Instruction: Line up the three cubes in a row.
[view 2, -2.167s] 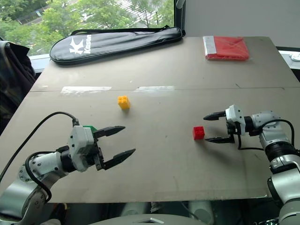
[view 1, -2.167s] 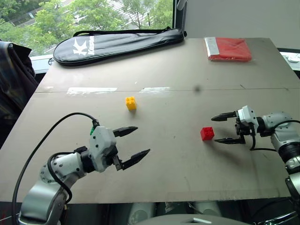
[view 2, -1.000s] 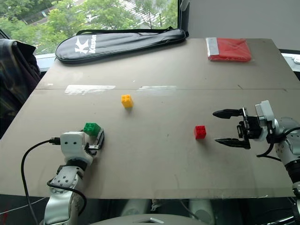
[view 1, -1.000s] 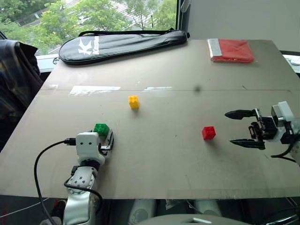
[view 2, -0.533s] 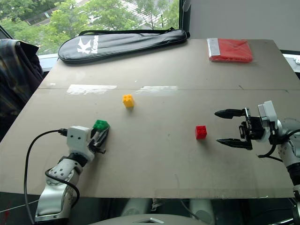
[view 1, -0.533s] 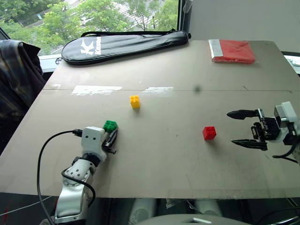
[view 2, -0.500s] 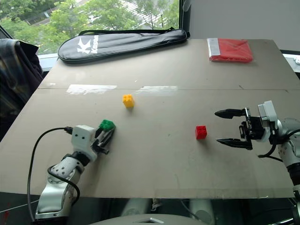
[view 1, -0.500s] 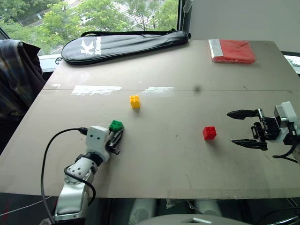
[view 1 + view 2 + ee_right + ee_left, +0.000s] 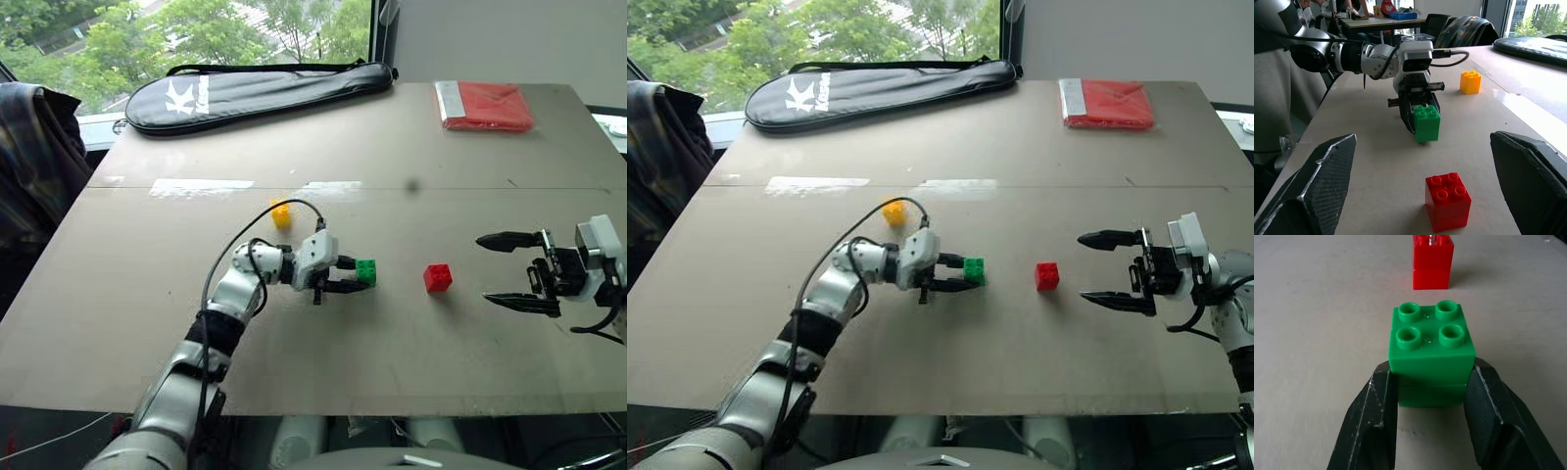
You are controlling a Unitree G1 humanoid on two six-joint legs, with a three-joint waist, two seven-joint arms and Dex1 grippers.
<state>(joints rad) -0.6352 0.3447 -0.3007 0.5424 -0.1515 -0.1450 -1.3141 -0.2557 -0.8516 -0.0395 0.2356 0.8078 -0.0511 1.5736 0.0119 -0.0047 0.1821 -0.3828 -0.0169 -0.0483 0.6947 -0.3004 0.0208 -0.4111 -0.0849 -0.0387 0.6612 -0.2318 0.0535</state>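
Only lettering I can make out is on the long black racket bag [image 9: 260,86] lying at the far edge of the table [image 9: 411,333], white print on the black fabric. There's a big "K" logo and then a word after it that looks like it starts "Ka...", but it's tilted and too small to read the rest, so I can't say for sure what brand it is. The flat red packet [image 9: 485,105] in the far corner has a pale strip along one side, no readable print on it that I can see
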